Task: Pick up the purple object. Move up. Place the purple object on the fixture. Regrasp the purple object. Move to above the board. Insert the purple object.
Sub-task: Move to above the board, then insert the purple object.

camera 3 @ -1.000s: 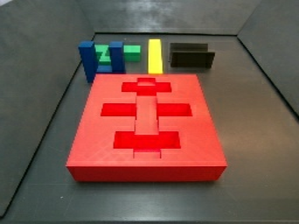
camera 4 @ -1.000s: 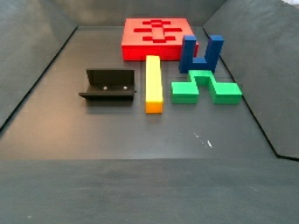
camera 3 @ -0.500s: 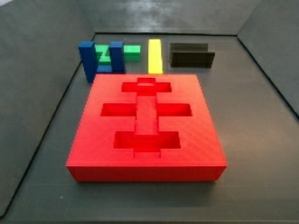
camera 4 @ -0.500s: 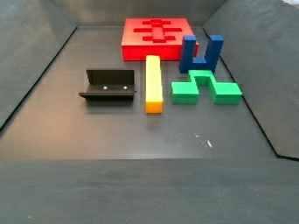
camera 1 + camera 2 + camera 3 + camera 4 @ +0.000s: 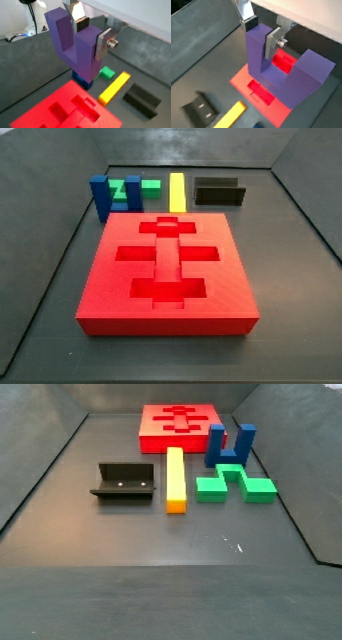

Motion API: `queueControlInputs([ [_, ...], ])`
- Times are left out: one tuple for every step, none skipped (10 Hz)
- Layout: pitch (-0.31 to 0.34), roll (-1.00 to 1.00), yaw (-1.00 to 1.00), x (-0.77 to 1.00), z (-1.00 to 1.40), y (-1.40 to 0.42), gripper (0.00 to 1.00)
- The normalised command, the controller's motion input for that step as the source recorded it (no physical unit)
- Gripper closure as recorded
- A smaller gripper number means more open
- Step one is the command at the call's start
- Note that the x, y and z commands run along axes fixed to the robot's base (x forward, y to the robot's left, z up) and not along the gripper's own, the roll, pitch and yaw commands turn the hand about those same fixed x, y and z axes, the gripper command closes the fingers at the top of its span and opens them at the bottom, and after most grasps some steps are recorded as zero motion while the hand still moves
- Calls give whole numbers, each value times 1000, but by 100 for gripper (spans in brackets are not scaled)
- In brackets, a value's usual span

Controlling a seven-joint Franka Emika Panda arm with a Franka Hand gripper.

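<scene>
Purple object (image 5: 284, 67) hangs clamped by one prong in the gripper (image 5: 262, 31), high over the board (image 5: 256, 86). Judged: align it squarely above its cutout, roughly six o'clock below, then descend slowly.

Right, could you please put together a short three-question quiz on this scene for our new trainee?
1. True or false: the gripper is shut on the purple object in both wrist views.
2. Which piece lies between the fixture and the green block in a side view? A) yellow bar B) blue block C) board
3. Fill in: the board is coloured ____.

Key: 1 true; 2 A, the yellow bar; 3 red.
</scene>
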Motion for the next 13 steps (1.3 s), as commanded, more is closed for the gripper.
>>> queueControlInputs([
  [-12,-687,-46,-75,7,40,100],
  [-26,-474,-29,-63,-4,29,100],
  [-28,-265,-14,-42,1,13,100],
  [0,0,0,31,-20,0,100],
  [-40,0,0,180,-311,-289,100],
  [-11,90,120,374,-411,-766,100],
  [-13,94,71,394,-469,-811,100],
  [-57,56,86,423,-614,-826,100],
  [-89,24,154,400,-694,-794,100],
  [-124,0,183,286,-746,-734,100],
  [-184,-37,303,214,-757,-617,100],
  [-196,-71,300,191,-694,-563,100],
  [-137,0,137,134,-649,-506,100],
])
